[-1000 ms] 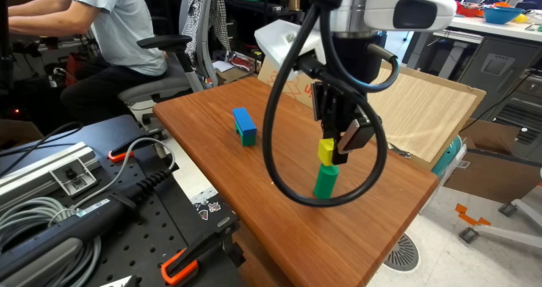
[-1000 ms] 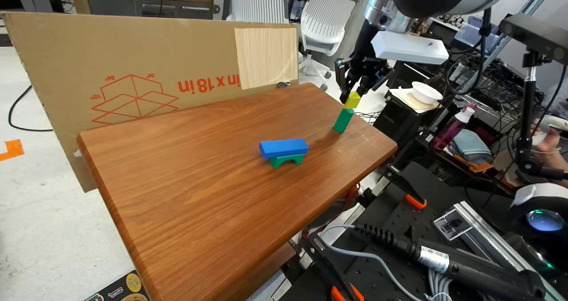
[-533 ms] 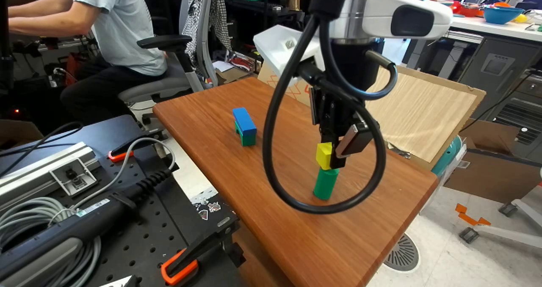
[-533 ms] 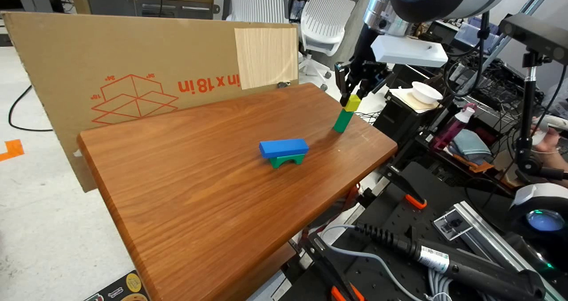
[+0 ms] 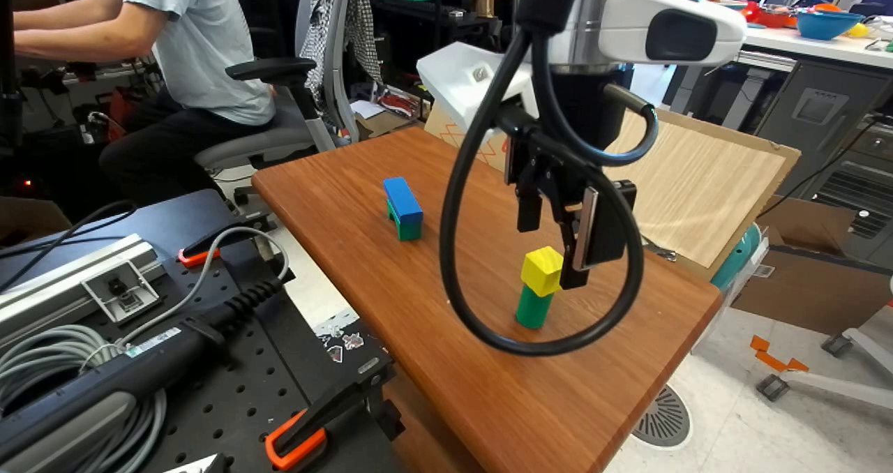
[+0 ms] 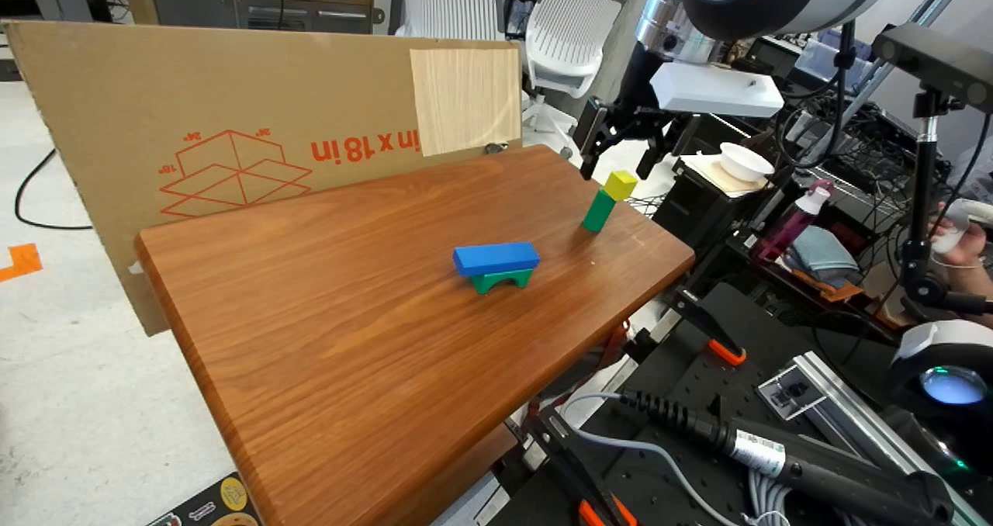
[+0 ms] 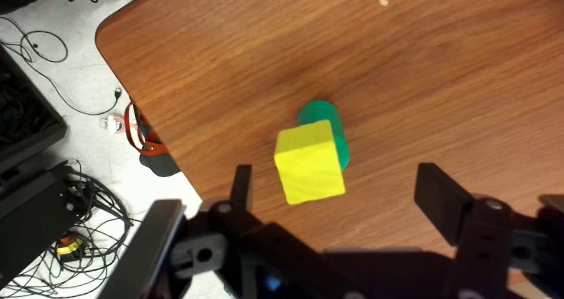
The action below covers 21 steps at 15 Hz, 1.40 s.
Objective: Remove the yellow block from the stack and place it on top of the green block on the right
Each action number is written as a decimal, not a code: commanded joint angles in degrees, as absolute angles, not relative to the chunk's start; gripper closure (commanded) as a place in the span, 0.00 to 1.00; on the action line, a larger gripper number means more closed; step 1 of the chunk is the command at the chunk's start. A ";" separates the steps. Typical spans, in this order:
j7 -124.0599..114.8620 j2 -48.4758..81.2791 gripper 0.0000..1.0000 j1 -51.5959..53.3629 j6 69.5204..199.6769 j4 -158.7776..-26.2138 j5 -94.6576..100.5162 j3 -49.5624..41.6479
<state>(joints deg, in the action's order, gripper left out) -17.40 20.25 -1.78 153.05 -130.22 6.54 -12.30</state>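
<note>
The yellow block (image 7: 310, 171) rests on top of the upright green block (image 5: 534, 311), set off-centre so that part of the green top shows beside it in the wrist view. In both exterior views the pair stands near one end of the table. My gripper (image 6: 616, 175) is open around the yellow block, its fingers (image 7: 440, 202) spread wide to either side, with a gap at each in the wrist view. Away from it, the stack holds a blue block (image 6: 496, 257) lying on a green arch-shaped block (image 6: 500, 280).
The wooden table (image 6: 349, 301) ends close behind the green block. A cardboard sheet (image 6: 233, 107) stands along one side. A black bench (image 5: 244, 361) with clamps and a cable adjoins another side. A person (image 5: 188, 47) sits beyond the table.
My gripper has lowered slightly, then opened and let go of the yellow block. The block now sits on the green block, turned and shifted a little sideways. The blue block has not moved.
</note>
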 commanded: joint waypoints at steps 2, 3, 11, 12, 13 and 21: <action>-14.53 19.37 0.00 -2.96 153.29 -130.72 4.33 -10.63; -14.39 18.27 0.00 -2.65 153.08 -131.44 4.52 -10.50; -1.29 5.87 0.00 -1.07 148.19 -137.59 -3.37 0.34; 0.69 5.70 0.00 -0.80 146.69 -137.46 -5.72 1.71; 1.72 5.58 0.00 -0.37 146.08 -137.62 -7.34 2.57; -0.26 7.41 0.00 1.10 146.64 -137.20 -6.68 3.04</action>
